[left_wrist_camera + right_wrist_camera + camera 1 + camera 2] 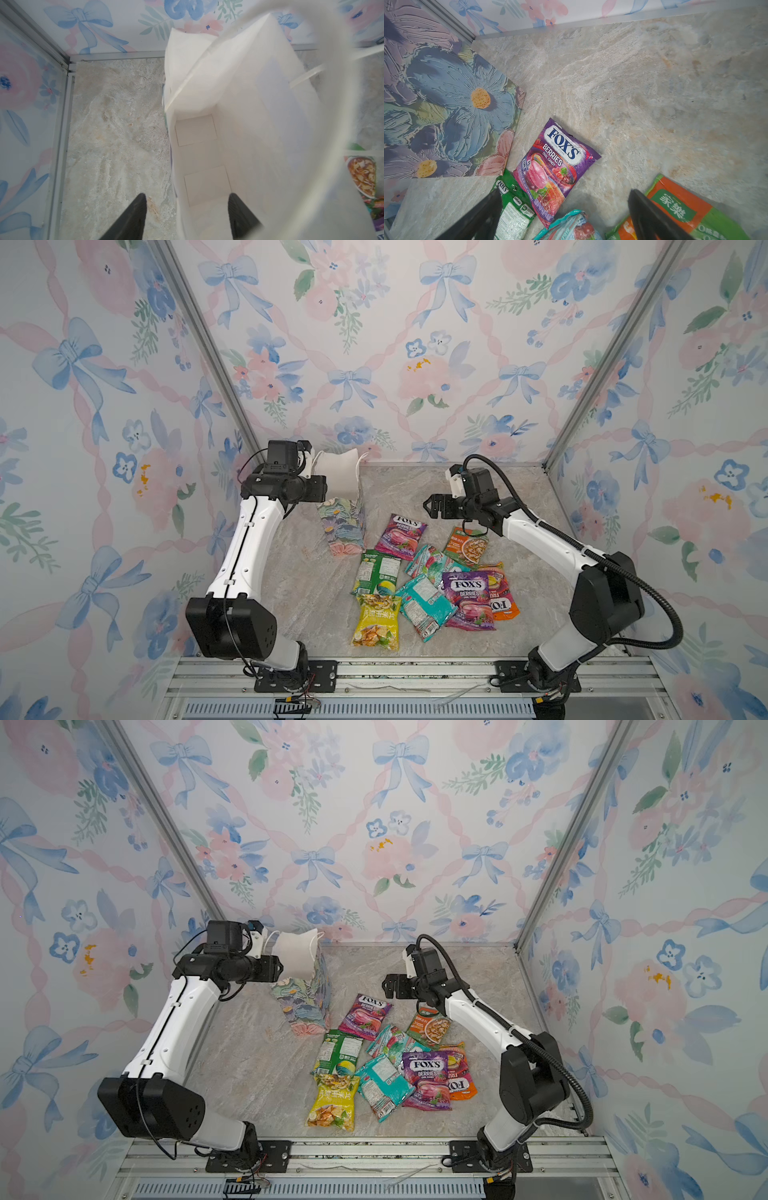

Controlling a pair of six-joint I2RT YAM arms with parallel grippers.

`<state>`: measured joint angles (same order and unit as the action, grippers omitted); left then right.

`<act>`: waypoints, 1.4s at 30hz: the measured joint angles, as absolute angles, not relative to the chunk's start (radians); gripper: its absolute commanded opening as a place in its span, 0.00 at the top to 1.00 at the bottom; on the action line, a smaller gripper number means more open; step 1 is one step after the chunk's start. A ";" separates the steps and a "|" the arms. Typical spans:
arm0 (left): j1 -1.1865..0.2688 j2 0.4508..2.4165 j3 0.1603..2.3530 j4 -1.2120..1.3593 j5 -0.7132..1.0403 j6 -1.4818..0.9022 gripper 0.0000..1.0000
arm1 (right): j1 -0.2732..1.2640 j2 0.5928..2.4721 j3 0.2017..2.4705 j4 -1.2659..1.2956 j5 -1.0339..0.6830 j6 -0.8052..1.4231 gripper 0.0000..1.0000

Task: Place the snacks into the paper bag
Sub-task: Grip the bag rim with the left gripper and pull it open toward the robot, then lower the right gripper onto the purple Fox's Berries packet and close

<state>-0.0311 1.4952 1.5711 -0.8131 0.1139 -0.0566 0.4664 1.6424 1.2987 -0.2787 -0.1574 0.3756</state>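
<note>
Your left gripper (187, 195): jaws spread, straddling one white wall of the upright pastel flower-print paper bag (249, 99), one finger inside and one outside, nothing pinched. Your right gripper (565, 191): jaws wide, holding nothing, hovering over the glossy purple FOX'S berries packet (558, 164). An orange-green nut pack (685, 207) lies beside one finger. The other snacks (432, 593) are piled on the marbled tabletop (316, 597), back toward its base.

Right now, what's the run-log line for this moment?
left jaws: open, straddling paper bag wall | right jaws: open, empty, over snacks | paper bag: upright, empty | snacks: on table
</note>
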 measured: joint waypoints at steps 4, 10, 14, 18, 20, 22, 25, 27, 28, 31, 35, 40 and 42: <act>-0.031 1.534 1.603 -0.812 0.125 -0.066 0.45 | 0.466 1.642 1.298 -0.272 -0.158 0.390 0.03; -0.031 1.586 1.631 -0.811 0.167 -0.084 0.82 | 0.466 1.610 1.253 -0.269 -0.157 0.439 0.03; -0.031 1.598 1.649 -0.810 0.192 -0.088 0.99 | 0.470 1.605 1.217 -0.262 -0.146 0.488 0.03; -0.038 1.598 1.655 -0.810 0.216 -0.086 1.00 | 0.491 1.606 1.181 -0.257 -0.133 0.550 0.01; -0.044 1.598 1.655 -0.810 0.223 -0.081 1.00 | 0.503 1.606 1.164 -0.255 -0.126 0.574 0.01; -0.049 1.598 1.655 -0.810 0.229 -0.075 1.00 | 0.514 1.602 1.135 -0.252 -0.117 0.597 0.01; -0.050 1.598 1.655 -0.810 0.233 -0.070 1.00 | 0.523 1.576 1.087 -0.290 -0.105 0.603 0.03; -0.050 1.598 1.655 -0.810 0.234 -0.067 1.00 | 0.530 1.541 1.069 -0.338 -0.098 0.593 0.05; -0.050 1.598 1.655 -0.810 0.236 -0.066 1.00 | 0.540 1.518 1.065 -0.363 -0.096 0.586 0.05; -0.050 1.598 1.655 -0.810 0.237 -0.063 1.00 | 0.609 1.449 1.063 -0.427 -0.090 0.575 0.06; -0.047 1.598 1.654 -0.810 0.244 -0.063 1.00 | 0.723 1.368 1.021 -0.494 -0.084 0.581 0.07; -0.038 1.598 1.652 -0.810 0.253 -0.063 1.00 | 0.732 1.262 0.896 -0.601 -0.040 0.623 0.08; -0.033 1.597 1.651 -0.810 0.260 -0.063 1.00 | 0.721 1.210 0.853 -0.636 -0.029 0.645 0.09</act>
<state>-0.0330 1.5974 1.6512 -0.8104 0.2604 -0.0631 0.7212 1.2102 0.8528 -0.6365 -0.0292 0.6445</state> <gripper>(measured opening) 0.048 0.921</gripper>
